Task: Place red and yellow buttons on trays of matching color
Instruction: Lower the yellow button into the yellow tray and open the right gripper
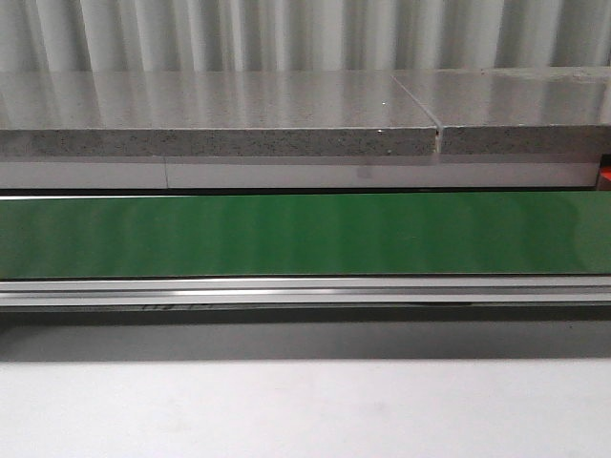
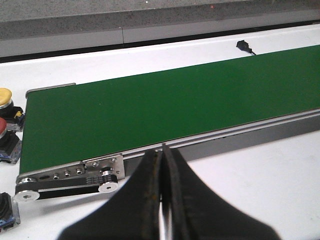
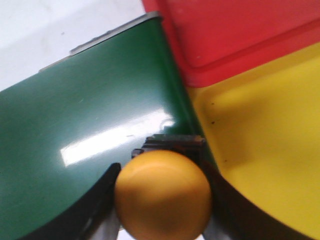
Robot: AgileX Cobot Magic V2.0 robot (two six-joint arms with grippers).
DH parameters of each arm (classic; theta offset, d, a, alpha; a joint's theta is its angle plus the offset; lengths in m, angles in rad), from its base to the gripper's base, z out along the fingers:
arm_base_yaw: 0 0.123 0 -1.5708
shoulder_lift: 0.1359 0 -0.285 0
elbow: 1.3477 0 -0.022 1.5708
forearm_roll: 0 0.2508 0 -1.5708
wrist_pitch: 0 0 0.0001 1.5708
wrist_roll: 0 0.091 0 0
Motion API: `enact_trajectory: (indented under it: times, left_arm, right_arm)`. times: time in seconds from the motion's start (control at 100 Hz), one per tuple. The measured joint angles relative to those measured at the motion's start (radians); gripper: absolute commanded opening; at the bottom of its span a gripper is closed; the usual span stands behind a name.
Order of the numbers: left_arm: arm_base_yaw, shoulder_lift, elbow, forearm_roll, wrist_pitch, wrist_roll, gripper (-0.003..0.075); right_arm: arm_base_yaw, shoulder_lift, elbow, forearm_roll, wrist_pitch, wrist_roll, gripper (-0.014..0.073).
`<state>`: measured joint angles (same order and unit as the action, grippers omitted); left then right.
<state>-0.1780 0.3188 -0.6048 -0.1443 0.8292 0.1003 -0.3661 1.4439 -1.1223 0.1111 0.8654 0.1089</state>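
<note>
My right gripper (image 3: 161, 170) is shut on a yellow button (image 3: 162, 195), whose domed cap fills the space between the black fingers (image 3: 102, 192). The button hangs over the end of the green conveyor belt (image 3: 75, 125), right beside the yellow tray (image 3: 265, 135); the red tray (image 3: 235, 35) lies just beyond that one. My left gripper (image 2: 162, 154) is shut and holds nothing, above the white table near the belt's (image 2: 165, 105) other end. Past that end stand a yellow button (image 2: 4, 97) and a red button (image 2: 2, 126). Neither gripper shows in the front view.
The belt (image 1: 305, 234) runs across the front view with a grey stone ledge (image 1: 220, 124) behind it and white table (image 1: 305, 410) in front. A dark button base (image 2: 6, 212) sits near the belt's roller bracket (image 2: 70, 175). A small black sensor (image 2: 243, 45) lies beyond the belt.
</note>
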Motion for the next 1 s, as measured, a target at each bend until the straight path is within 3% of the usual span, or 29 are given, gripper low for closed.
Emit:
enact_trajectory:
  times: [0.38,1.0]
  left_arm:
    - [0.0,0.0,0.0,0.0,0.0,0.0,-0.002]
    - [0.0,0.0,0.0,0.0,0.0,0.0,-0.002]
  right_arm:
    - [-0.18,0.067,0.016,0.0,-0.05,0.034,0.0248]
    - [-0.194,0.28,0.02,0.082,-0.161,0.038,0.0266]
